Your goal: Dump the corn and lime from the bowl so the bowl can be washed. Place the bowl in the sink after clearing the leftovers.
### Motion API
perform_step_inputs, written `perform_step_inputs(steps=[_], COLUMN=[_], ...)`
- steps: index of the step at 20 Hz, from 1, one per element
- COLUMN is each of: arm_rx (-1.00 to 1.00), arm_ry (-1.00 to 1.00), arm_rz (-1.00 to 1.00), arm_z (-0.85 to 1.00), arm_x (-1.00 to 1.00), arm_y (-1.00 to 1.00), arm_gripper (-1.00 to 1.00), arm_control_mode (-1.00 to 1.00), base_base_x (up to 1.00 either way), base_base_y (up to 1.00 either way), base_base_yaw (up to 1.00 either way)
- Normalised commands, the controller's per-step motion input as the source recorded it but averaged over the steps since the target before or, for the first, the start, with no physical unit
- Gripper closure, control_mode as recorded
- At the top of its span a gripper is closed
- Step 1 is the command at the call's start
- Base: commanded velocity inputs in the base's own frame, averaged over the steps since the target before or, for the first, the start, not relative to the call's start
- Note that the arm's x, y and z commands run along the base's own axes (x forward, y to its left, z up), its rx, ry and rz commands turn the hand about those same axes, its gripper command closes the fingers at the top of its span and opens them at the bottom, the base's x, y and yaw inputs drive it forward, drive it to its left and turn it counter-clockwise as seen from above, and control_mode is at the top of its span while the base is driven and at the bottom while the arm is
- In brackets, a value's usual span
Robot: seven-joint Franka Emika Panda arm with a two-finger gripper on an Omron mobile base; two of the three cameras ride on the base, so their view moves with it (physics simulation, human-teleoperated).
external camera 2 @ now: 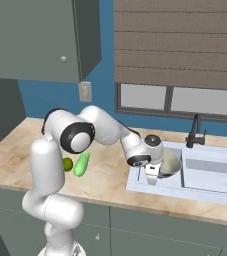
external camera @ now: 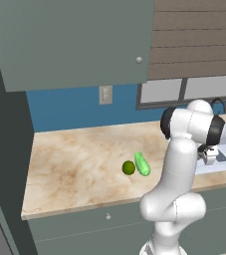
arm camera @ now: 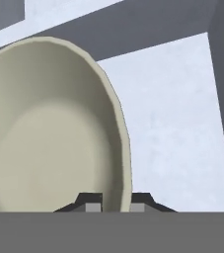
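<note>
Over the sink (external camera 2: 205, 172) my pincer (arm camera: 112, 205) pinches the tilted bowl's (arm camera: 49, 128) rim; corn (external camera: 142, 164) and lime (external camera: 128, 168) lie touching on the desk (external camera: 74, 164).

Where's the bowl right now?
The bowl is pinched by its rim in the gripper, tilted on edge over the left end of the sink, right of the corn and lime on the counter.

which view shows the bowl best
The hand view: the bowl is seen close up, empty, its rim between the pincer fingertips above the sink. In the right base view it is small and partly behind the hand.
</note>
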Motion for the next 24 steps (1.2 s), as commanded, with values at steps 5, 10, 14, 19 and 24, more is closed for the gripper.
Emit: perform_step_inputs(steps=[5,10,14,19,24], arm_rx=[-0.01,-0.02,0.0,0.0,0.0], arm_ry=[0.12,0.05,0.01,-0.01,-0.03], arm_rz=[0.0,0.0,0.0,0.0,0.0], arm_z=[-0.29,-0.18,0.0,0.08,0.37], arm_x=[0.0,0.0,0.0,-0.04,-0.03], arm_y=[0.0,0.0,0.0,0.0,0.03], arm_gripper=[1.0,1.0,-1.0,-1.0,-1.0], arm_control_mode=[-1.0,-1.0,-1.0,-1.0,-1.0], base_base_x=[0.0,0.0,0.0,0.0,0.0], base_base_y=[0.0,0.0,0.0,0.0,0.0], base_base_yaw=[0.0,0.0,0.0,0.0,0.0])
